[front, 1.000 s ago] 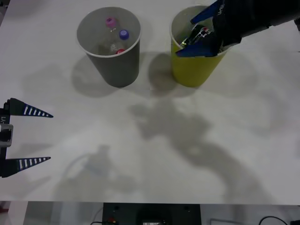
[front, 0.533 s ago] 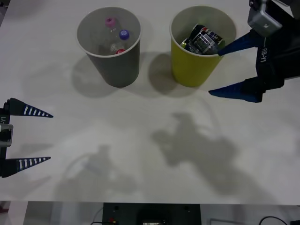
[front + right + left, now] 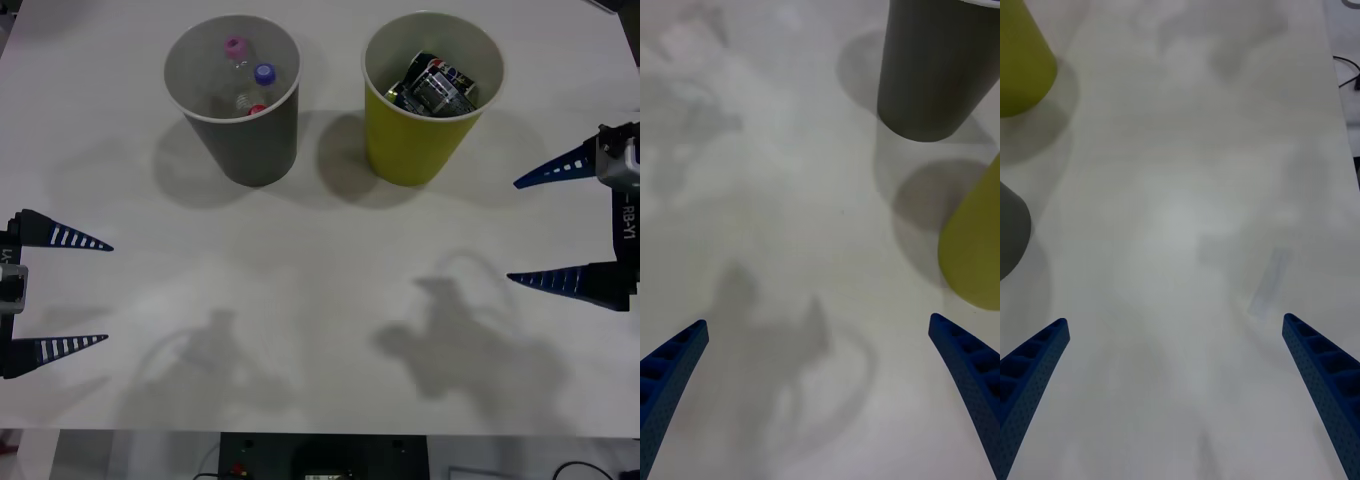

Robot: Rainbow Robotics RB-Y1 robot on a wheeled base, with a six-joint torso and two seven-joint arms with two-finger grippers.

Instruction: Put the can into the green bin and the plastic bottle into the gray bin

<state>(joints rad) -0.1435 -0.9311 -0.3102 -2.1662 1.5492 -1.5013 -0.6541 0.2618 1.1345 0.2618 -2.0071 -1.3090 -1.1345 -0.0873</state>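
The green bin (image 3: 410,150) stands at the far right of the table with a dark can (image 3: 445,85) lying inside among other cans. To its left is the gray bin (image 3: 250,150). It holds the plastic bottle, of which the red cap (image 3: 257,109) shows, next to a pink-capped bottle (image 3: 235,46) and a blue-capped bottle (image 3: 264,72). My right gripper (image 3: 512,232) hangs open and empty at the table's right edge, nearer than the green bin. My left gripper (image 3: 110,293) waits open at the left edge. The right wrist view has the gray bin (image 3: 936,67) and green bin (image 3: 974,247) beyond the open right gripper (image 3: 818,322).
The white table (image 3: 320,300) carries only shadows between the two grippers. In the left wrist view the green bin (image 3: 1022,60) and gray bin (image 3: 1011,229) sit off to one side of the open left gripper (image 3: 1176,322), and a cable (image 3: 1345,67) lies past the table's edge.
My right gripper has come away from the green bin and pulled back to the right and nearer, leaving the can in the bin. The left arm has not moved.
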